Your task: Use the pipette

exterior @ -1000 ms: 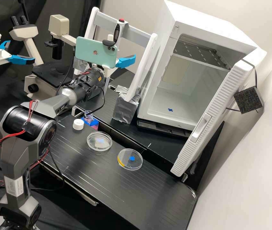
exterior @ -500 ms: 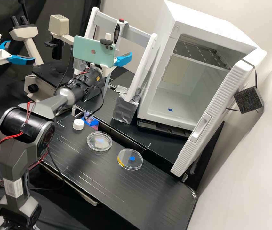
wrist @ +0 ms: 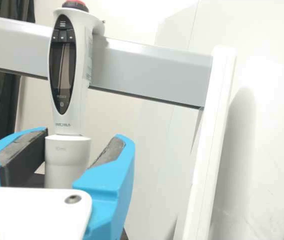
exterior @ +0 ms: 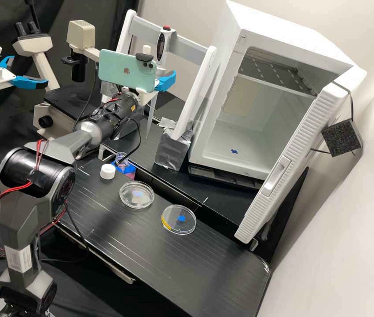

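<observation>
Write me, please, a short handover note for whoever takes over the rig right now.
End effector: closed on the pipette's lower body.
Pipette: upright on the stand.
On the bench: cap, clear dish, yellow-edged dish. The bottle is by the cap.
Done: end effector lined up with the pipette; cap off the bottle.
Left: lift the pipette off, then use it, probably with the bottle and a dish.

pale microscope (exterior: 33,45) | white incubator (exterior: 284,33), door (exterior: 299,149) open (wide, at that) | black block (exterior: 341,138) outside door
</observation>
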Motion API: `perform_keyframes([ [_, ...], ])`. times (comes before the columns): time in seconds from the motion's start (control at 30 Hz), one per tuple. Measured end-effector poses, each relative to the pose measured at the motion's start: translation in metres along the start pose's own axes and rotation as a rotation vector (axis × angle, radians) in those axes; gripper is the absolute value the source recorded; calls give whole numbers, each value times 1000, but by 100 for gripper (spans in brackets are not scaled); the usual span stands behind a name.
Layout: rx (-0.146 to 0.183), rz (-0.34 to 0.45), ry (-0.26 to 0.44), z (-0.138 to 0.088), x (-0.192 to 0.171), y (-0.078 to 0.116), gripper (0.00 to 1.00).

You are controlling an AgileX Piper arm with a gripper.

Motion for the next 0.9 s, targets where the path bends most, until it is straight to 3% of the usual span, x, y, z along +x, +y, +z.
perform_keyframes([
  [0.53, -9, -5, 4, -2, 0, -1, 0],
  [0.67, 13, -8, 3, -4, -1, -4, 0],
  [0.9, 12, -14, 8, -9, -1, -6, 0],
])
